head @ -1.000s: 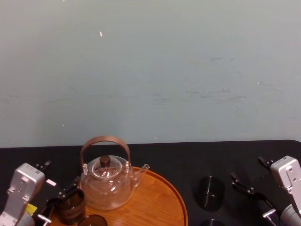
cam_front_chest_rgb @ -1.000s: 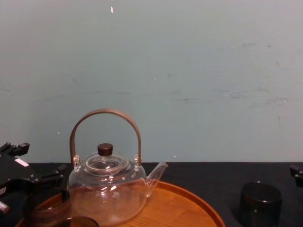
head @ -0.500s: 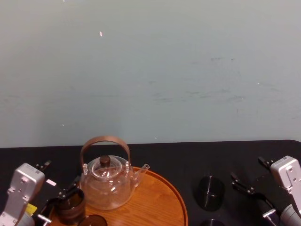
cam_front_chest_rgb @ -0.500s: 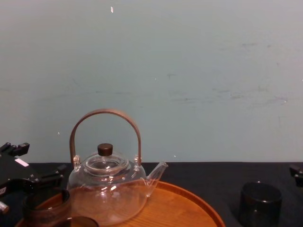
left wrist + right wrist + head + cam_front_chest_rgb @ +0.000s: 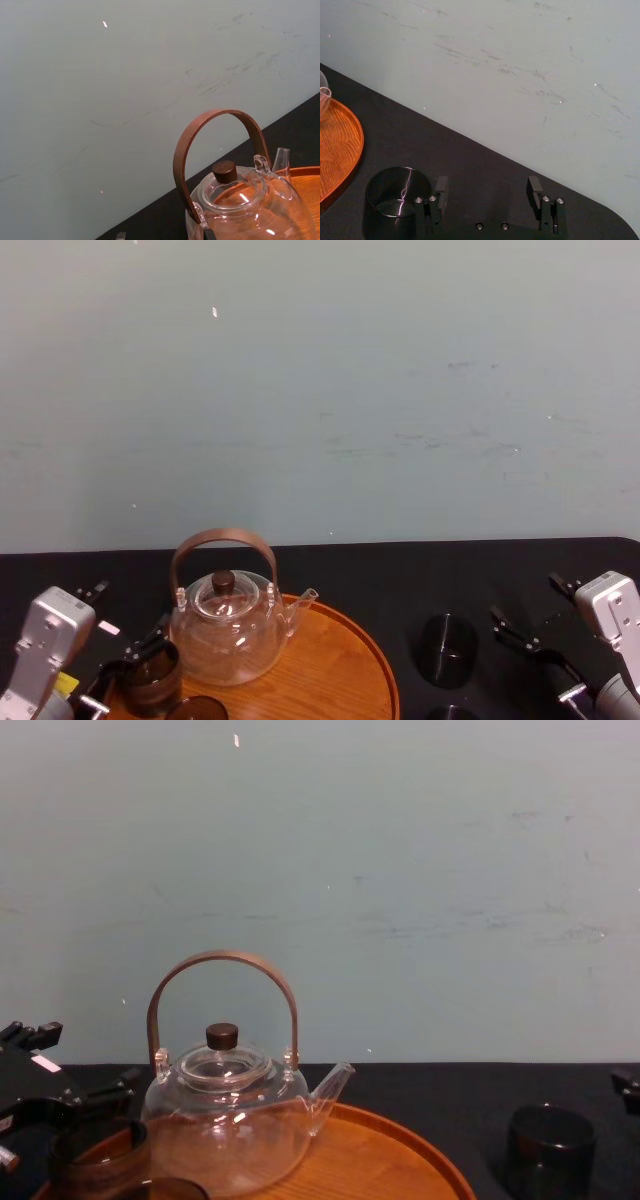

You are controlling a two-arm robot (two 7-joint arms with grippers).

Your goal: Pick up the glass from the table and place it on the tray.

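Plainly, the short, straight-sided cylindrical glass of dark smoky-brown translucent material stands upright on the matte black table. Its long axis is vertical and its open mouth faces up. It sits to the right of the large round orange-brown wooden tray, apart from the tray's low raised rim, between the tray and the right gripper.

The right claw is spread wide with nothing between its black fingers. In the right wrist view the glass stands just outside that gap, beside one finger; whether they touch cannot be told.

On the tray's grained surface rests a clear, round-bellied glass teapot with an arched brown wooden handle, a dark knob on its lid and a spout pointing towards the robot's right. A second dark tumbler stands at the tray's left edge, right at the left gripper. Whether that claw is spread or pinching cannot be told.

The frame's lower edge cuts off the front of the tray in the head and chest views.
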